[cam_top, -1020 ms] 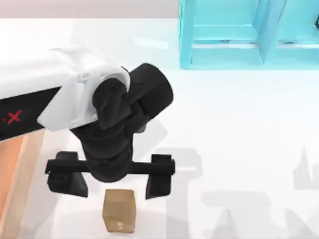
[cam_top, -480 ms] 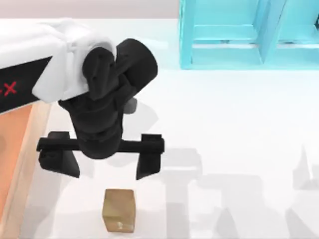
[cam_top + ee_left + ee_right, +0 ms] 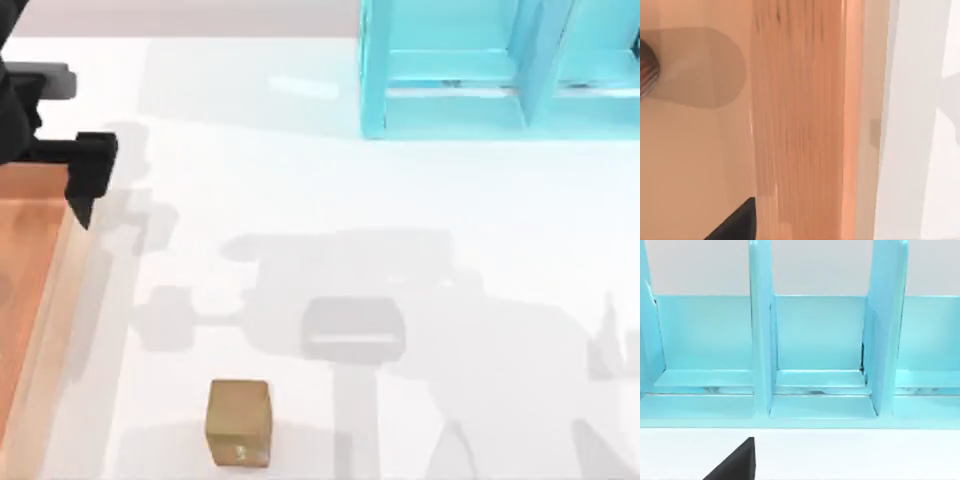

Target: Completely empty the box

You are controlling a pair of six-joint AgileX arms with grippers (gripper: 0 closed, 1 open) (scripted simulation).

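Top view, left gripper [image 3: 40,140]: black, at the far left edge of the table, partly cut off by the picture's edge; one dark finger [image 3: 90,165] hangs just over the far right corner of the box, and nothing is seen between the fingers (how wide they stand apart I cannot tell, since the other finger is out of the picture).
Left wrist view, finger tip: a black wedge [image 3: 737,225] at the picture's lower edge, hovering above the box's floor with nothing in its grasp.
Box [image 3: 30,280]: shallow, open-topped, wooden, lying along the table's left side; light tan rim wall, orange-brown floor; its right wall runs beside the white table [image 3: 450,250].
Box in left wrist view: the floor [image 3: 800,125] shows wood grain, with the pale rim wall [image 3: 872,100] next to the white table.
Round dark object [image 3: 647,67]: striped, lying inside the box at the picture's edge (too little of it shows to say what it is).
Small tan cube [image 3: 240,422]: resting on the table, outside the box, well apart from its wall.
Light blue shelf unit [image 3: 500,70]: at the table's far right side, upright dividers forming compartments.
Right wrist view: faces the shelf unit's compartments [image 3: 817,350]; a black finger tip [image 3: 735,462] of the right gripper shows at the lower edge (open or closed cannot be told).
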